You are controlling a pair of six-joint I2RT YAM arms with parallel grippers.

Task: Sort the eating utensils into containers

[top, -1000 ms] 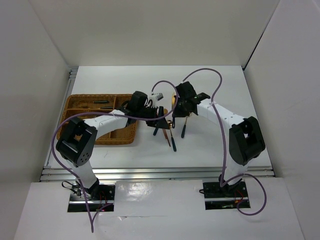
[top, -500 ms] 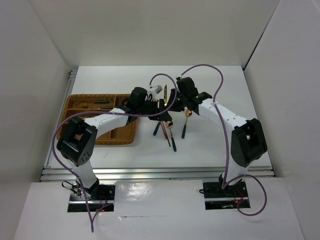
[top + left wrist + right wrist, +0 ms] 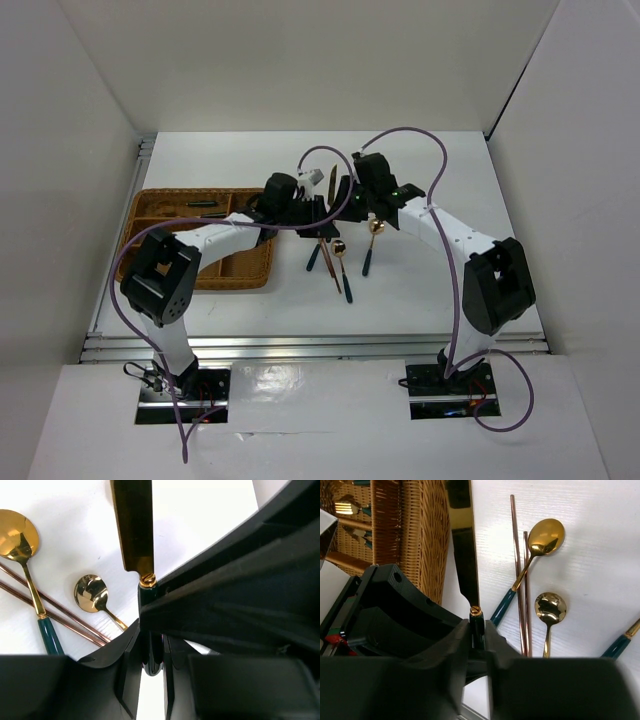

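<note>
1. The right gripper (image 3: 477, 641) is pinching the knife (image 3: 463, 555) by its dark green handle, jaws closed just behind the gold collar, and the blade is sticking straight out past the fingertips
2. The left gripper (image 3: 151, 647) is clamping the same handle, closed on it right beside the right gripper, with the blade pointing away from it
3. A large spoon (image 3: 546, 536), a small spoon (image 3: 550, 607) and the chopsticks (image 3: 516, 555) are lying on the table (image 3: 450, 290) to the right of the right gripper's fingers in its wrist view
4. The wicker tray (image 3: 427, 535) is sitting to their left
</note>
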